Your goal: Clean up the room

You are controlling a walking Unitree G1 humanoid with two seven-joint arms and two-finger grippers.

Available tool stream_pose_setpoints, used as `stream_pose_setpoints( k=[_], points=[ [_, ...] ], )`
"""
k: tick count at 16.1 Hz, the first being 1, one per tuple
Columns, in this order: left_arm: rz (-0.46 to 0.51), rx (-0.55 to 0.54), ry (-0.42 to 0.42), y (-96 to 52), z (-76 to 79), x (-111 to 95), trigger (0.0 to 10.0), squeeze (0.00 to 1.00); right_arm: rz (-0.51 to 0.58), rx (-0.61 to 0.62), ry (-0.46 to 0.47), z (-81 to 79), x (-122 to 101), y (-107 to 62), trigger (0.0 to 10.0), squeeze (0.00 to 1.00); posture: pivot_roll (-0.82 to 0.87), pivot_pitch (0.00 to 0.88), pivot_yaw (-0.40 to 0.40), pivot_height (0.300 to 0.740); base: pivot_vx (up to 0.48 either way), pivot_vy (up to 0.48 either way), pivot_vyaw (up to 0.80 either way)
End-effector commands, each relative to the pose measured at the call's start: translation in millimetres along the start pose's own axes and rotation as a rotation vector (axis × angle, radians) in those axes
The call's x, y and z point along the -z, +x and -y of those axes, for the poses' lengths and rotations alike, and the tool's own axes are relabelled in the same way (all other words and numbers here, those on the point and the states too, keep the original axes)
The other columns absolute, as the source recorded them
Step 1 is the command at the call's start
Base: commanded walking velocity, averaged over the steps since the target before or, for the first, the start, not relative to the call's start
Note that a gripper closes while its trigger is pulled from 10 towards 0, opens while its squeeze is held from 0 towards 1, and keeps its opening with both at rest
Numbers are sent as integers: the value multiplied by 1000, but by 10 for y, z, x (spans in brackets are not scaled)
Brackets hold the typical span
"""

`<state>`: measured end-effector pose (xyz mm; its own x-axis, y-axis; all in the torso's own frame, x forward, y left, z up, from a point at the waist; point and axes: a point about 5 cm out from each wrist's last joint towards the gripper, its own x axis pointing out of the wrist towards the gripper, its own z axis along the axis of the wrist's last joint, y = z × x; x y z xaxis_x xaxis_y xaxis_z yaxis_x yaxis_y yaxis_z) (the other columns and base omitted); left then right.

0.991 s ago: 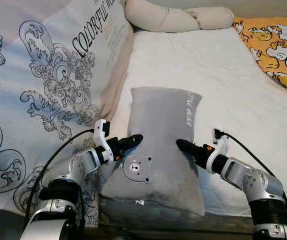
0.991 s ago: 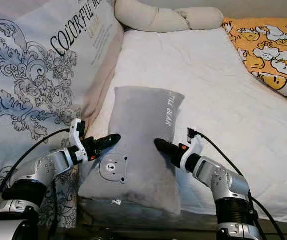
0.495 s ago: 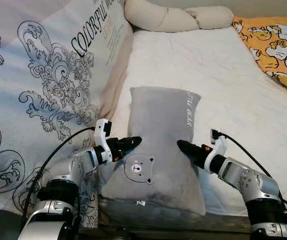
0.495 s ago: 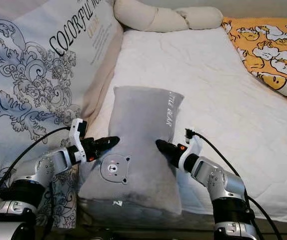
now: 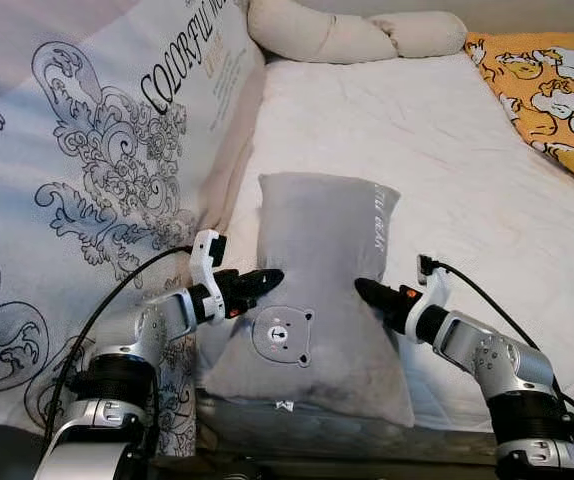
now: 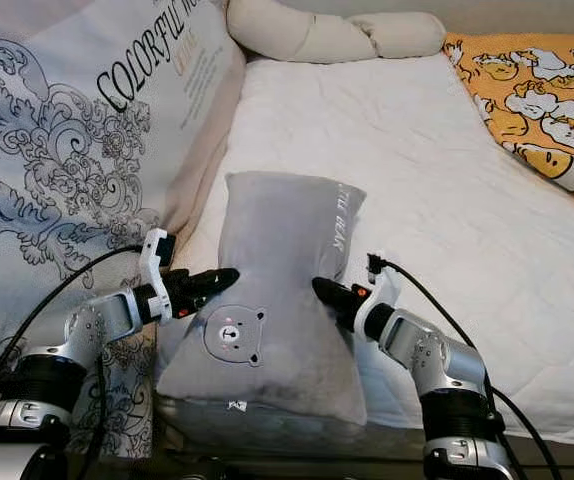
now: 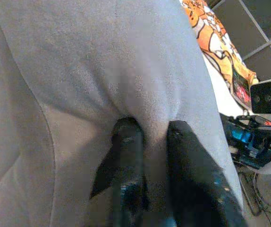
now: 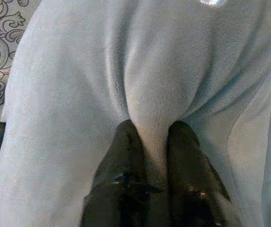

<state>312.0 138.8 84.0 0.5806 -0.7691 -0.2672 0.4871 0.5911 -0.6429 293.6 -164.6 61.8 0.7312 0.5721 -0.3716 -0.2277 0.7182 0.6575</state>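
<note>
A grey pillow (image 5: 322, 260) with a small bear face patch lies lengthwise on the white bed, its near end at the mattress edge. My left gripper (image 5: 270, 277) is shut on a fold of the grey pillow at its left side. My right gripper (image 5: 362, 290) is shut on a fold at its right side. In the left wrist view both black fingers (image 7: 126, 156) pinch a ridge of grey fabric. In the right wrist view the fingers (image 8: 126, 151) squeeze a similar ridge.
A large quilt (image 5: 97, 150) printed with black scrollwork and lettering lies along the left side of the bed. A long beige bolster (image 5: 347, 35) lies at the head. An orange cartoon-print blanket (image 5: 552, 85) covers the far right. Bare white mattress (image 5: 467, 170) stretches beyond the pillow.
Both grippers keep their hold on the pillow. The pillow and the left arm have shifted slightly away from me; the bear patch sits a little further right.
</note>
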Motion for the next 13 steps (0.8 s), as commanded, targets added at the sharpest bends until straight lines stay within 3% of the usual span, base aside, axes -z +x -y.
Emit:
stream_pose_setpoints(
  k=[1, 3, 8, 11, 13],
  points=[
    [-22, 17, 15, 35, 64, -9, 0, 0, -2, -35, -9, -104, -37, 57, 0, 0, 1, 0, 86, 740, 0, 0, 0],
    [16, 9, 84, 42, 155, -113, 0, 0, 43, -71, -40, -229, -191, 66, 0, 0, 7, 0, 81, 740, 0, 0, 0],
    [209, -26, 237, -52, 356, -656, 0, 0, 190, -168, -78, -583, -574, 182, 0, 0, 30, 0, 53, 740, 0, 0, 0],
    [311, -88, 378, -234, 451, -1095, 0, 0, 237, -226, -92, -853, -747, 407, 0, 0, 60, 0, 29, 740, 0, 0, 0],
    [345, -119, 444, -321, 486, -1248, 0, 0, 241, -242, -102, -965, -778, 525, 0, 0, 62, 0, 27, 740, 0, 0, 0]
  ],
)
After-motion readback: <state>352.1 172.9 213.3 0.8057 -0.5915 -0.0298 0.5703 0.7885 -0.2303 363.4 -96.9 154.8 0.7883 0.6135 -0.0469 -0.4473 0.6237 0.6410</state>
